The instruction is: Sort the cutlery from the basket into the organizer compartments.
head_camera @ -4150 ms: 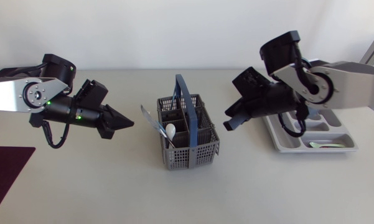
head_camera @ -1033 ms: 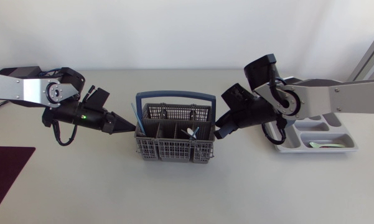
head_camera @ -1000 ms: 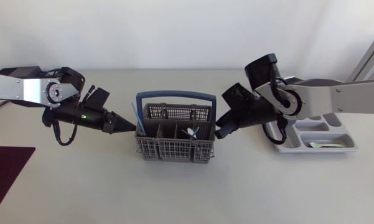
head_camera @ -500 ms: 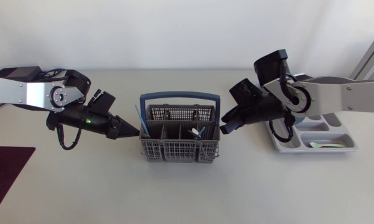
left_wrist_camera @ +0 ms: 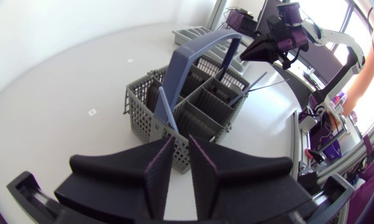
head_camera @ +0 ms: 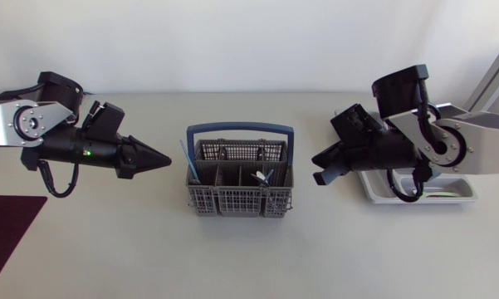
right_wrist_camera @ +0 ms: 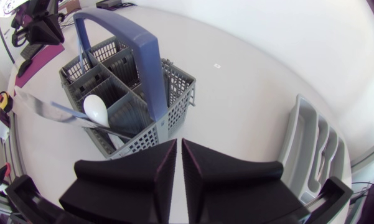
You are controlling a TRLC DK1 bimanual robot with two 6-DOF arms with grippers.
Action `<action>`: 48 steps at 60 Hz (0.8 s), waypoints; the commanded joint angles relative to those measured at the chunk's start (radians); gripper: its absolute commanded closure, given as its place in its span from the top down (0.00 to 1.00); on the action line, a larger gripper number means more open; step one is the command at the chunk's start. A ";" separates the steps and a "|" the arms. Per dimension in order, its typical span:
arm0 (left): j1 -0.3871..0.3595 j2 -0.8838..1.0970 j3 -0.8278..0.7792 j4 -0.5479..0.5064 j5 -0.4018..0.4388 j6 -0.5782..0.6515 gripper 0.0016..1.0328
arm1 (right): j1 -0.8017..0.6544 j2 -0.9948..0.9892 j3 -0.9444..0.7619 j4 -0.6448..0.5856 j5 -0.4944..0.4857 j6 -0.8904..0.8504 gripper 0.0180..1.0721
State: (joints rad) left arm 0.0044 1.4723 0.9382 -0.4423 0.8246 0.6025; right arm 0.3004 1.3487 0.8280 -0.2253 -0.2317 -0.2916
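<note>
"Where is the cutlery basket?"

"In the middle of the surface. It's the grey basket (head_camera: 239,199) with a blue handle (head_camera: 241,129) arched over it. Cutlery stands in its compartments, a white spoon (right_wrist_camera: 94,109) among it."

"And the arms?"

"There's one on each side, and neither touches it. The left claw (head_camera: 156,159) points at the basket's left end, its fingers pressed together on nothing. The right claw (head_camera: 319,169) hangs off the right end, also pressed together and empty."

"The organizer?"

"The grey organizer (right_wrist_camera: 311,149) lies at the right, beneath the right arm and well apart from the basket."
</note>
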 commanded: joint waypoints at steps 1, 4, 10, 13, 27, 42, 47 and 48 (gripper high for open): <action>0.009 -0.023 -0.026 0.008 -0.004 0.003 0.33 | 0.013 -0.034 -0.041 -0.020 0.000 -0.009 0.22; 0.009 -0.026 -0.016 0.013 -0.002 -0.003 0.34 | 0.022 -0.057 -0.050 -0.026 0.000 -0.007 0.28; 0.003 -0.026 -0.009 0.056 -0.002 -0.041 0.39 | 0.034 -0.089 -0.064 -0.043 0.000 0.000 0.33; -0.001 -0.024 -0.009 0.090 -0.005 -0.067 0.39 | 0.040 -0.103 -0.069 -0.051 0.000 0.003 0.35; -0.037 0.011 0.002 0.238 -0.068 -0.184 0.39 | 0.060 -0.152 -0.089 -0.069 0.000 0.017 0.37; -0.061 0.034 0.019 0.251 -0.091 -0.207 0.39 | 0.063 -0.163 -0.104 -0.075 0.000 0.019 0.36; -0.066 0.037 0.019 0.254 -0.101 -0.210 0.39 | 0.063 -0.164 -0.105 -0.075 0.000 0.019 0.36; -0.067 0.037 0.019 0.255 -0.102 -0.210 0.39 | 0.063 -0.164 -0.105 -0.075 0.000 0.019 0.36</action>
State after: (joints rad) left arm -0.0540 1.4883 0.9390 -0.1963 0.7280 0.4164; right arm 0.3584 1.1965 0.7494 -0.2886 -0.2321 -0.2905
